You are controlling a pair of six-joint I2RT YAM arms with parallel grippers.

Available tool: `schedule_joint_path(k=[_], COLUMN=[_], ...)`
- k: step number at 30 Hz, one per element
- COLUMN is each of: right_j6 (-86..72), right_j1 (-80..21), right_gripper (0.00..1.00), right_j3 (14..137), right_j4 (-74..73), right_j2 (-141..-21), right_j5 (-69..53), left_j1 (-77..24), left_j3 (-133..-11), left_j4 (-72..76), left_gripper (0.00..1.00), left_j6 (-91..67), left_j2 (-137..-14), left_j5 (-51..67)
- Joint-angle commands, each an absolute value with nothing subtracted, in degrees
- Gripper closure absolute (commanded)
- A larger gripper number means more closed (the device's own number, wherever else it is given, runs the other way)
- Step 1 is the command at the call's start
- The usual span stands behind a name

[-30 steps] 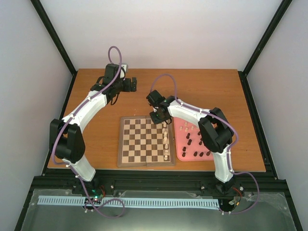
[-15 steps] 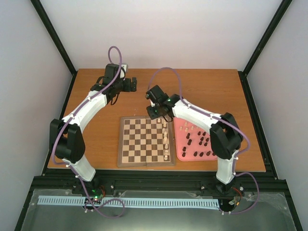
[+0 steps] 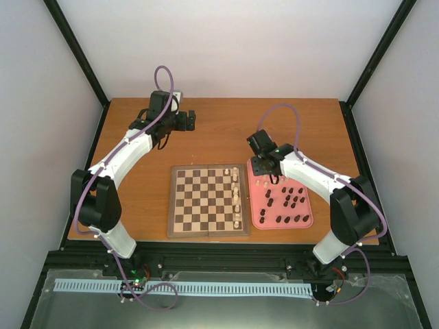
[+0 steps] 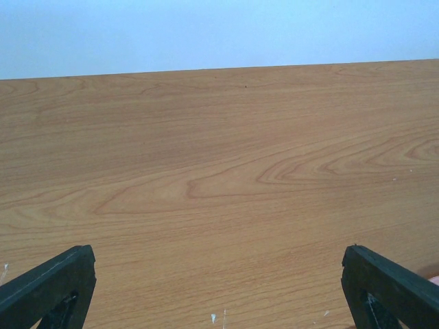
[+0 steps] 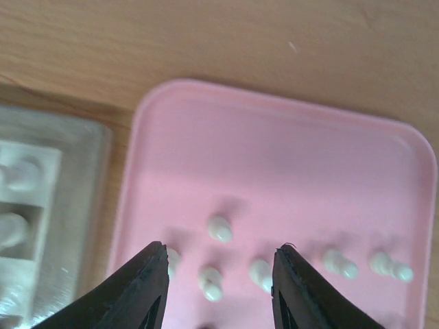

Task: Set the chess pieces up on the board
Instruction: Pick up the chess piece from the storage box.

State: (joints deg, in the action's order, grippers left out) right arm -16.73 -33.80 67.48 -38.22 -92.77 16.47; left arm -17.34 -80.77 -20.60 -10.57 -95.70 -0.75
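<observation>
Right gripper [image 5: 220, 253] above pink tray [image 5: 274, 151], jaws parted, empty; cream chess pieces [image 5: 210, 281] lie between them. Left gripper [image 4: 218, 257] wide open, empty, over table [image 4: 206, 137].

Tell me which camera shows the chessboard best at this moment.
Top external: the whole chessboard lies in frame, with cream pieces along its right side. Right wrist catches only a blurred, washed-out edge at its left margin, beside the pink tray. Left wrist shows only wooden tabletop, no board.
</observation>
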Motion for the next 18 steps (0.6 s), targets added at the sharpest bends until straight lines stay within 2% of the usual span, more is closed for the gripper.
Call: schedule_joint_path(k=[1,18], right_j6=[-18.8,-17.0], right_j1=[-32.6,-29.8], right_gripper=[0.57,0.62], right_j3=[63.5,61.0], right_j4=[-38.0,-32.7], right_j2=[-89.1,-96.2], right_j5=[18.7,11.4], left_j1=[-16.9,-16.9], left_j3=[-81.6,-81.7], left_j4=[-19.7,-19.8], left_gripper=[0.00,0.00], left_j6=[-10.7,-10.9], left_j2=[-94.2,-94.6], left_j5=[0.3,0.5])
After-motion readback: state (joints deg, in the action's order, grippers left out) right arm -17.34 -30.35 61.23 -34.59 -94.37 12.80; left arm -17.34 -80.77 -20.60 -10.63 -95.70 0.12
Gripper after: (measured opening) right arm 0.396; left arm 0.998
